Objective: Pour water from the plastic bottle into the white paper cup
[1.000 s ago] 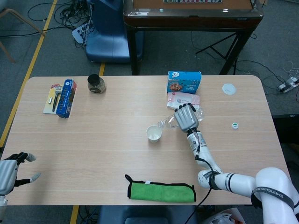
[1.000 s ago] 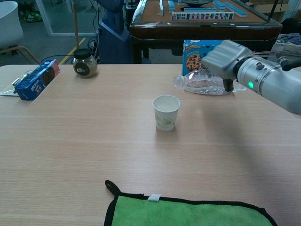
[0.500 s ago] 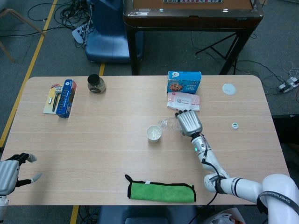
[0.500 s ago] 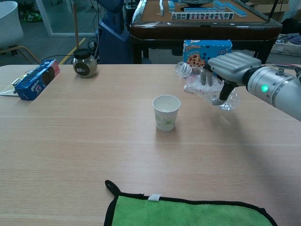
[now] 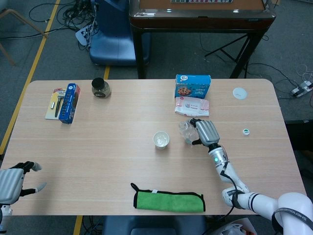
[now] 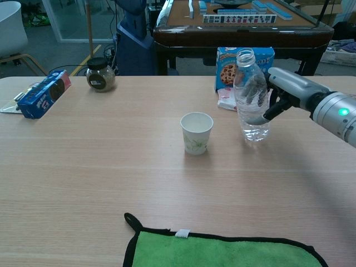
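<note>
The plastic bottle [image 6: 251, 94] is held nearly upright and uncapped just above the table [image 5: 117, 142], just right of the white paper cup [image 6: 197, 132], with a little water showing in its lower part. The right hand [image 6: 286, 92] grasps it from the right side, fingers wrapped around the bottle's middle; in the head view the same hand [image 5: 206, 132] covers most of the bottle [image 5: 185, 132], whose clear body shows just right of the cup [image 5: 161, 139]. The cup stands upright near the middle of the table, apart from the bottle, its mouth open upward. Behind the bottle, toward the far edge, a blue cookie box [image 5: 192, 85] stands with a pink-and-white packet [image 5: 191, 105] lying just in front of it. To the right of the hand a small bottle cap [image 5: 246, 131] lies on the table, and a round white lid [image 5: 239, 93] lies near the far right corner. At the near edge a green cloth with black trim [image 5: 168, 200] lies flat. Far to the left stand a dark-lidded glass jar [image 5: 100, 88] and a blue box [image 5: 70, 102] beside a carded pack [image 5: 55, 104]. The left hand [image 5: 13, 182] hovers at the near left corner, fingers spread and holding nothing.
</note>
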Controlling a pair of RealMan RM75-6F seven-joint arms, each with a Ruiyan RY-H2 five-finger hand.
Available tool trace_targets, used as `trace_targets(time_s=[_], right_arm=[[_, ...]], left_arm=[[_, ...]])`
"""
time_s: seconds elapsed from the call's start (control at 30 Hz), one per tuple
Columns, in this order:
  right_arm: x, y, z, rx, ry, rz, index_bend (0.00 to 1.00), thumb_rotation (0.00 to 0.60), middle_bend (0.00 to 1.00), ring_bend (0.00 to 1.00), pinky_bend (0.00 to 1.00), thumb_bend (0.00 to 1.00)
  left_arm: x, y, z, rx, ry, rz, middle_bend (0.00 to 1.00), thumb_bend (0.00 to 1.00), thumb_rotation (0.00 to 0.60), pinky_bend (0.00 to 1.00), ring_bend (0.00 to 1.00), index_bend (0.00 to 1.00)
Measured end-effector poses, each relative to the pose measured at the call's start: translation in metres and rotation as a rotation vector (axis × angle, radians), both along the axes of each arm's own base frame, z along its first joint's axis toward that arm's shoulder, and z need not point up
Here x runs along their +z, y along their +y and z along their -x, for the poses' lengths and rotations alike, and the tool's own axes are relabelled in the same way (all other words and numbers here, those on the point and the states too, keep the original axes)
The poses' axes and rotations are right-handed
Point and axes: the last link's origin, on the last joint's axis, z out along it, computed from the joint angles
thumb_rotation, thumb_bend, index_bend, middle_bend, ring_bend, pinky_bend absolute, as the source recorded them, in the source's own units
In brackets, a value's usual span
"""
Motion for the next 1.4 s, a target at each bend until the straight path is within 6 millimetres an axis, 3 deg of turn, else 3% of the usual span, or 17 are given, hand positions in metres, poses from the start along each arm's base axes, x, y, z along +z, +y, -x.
trace_targets(time_s=[0.53, 0.7, 0.8, 0.97, 1.13, 1.4], right_arm=[[-0.012, 0.005, 0.028, -0.094, -0.250, -0.008, 0.59, 0.600, 0.51, 0.43, 0.54, 0.28], [-0.016, 0.005, 0.034, -0.126, -0.304, -0.029, 0.54, 0.600, 0.46, 0.39, 0.54, 0.21], [-0.019, 0.005, 0.037, -0.134, -0.304, -0.051, 0.49, 0.600, 0.42, 0.35, 0.54, 0.12], [-0.021, 0.006, 0.040, -0.136, -0.289, -0.084, 0.30, 0.600, 0.32, 0.27, 0.50, 0.00], [-0.019, 0.006, 0.043, -0.132, -0.272, -0.097, 0.21, 0.600, 0.21, 0.19, 0.44, 0.00], [-0.005, 0.009, 0.046, -0.105, -0.228, -0.082, 0.17, 0.600, 0.17, 0.16, 0.40, 0.00]], left_arm=[[-0.001, 0.000, -0.001, -0.001, 0.000, 0.002, 0.49, 0.03, 0.600, 0.61, 0.46, 0.47], [-0.001, 0.000, 0.000, -0.002, 0.002, 0.003, 0.49, 0.03, 0.600, 0.61, 0.46, 0.47], [-0.001, 0.000, -0.001, -0.001, 0.002, 0.002, 0.49, 0.03, 0.600, 0.61, 0.46, 0.47], [-0.001, 0.000, -0.001, -0.001, 0.004, 0.004, 0.49, 0.03, 0.600, 0.61, 0.46, 0.47], [-0.002, 0.000, 0.000, 0.000, 0.004, 0.004, 0.49, 0.03, 0.600, 0.61, 0.46, 0.47], [-0.002, 0.001, 0.000, 0.001, 0.005, 0.005, 0.49, 0.03, 0.600, 0.61, 0.46, 0.47]])
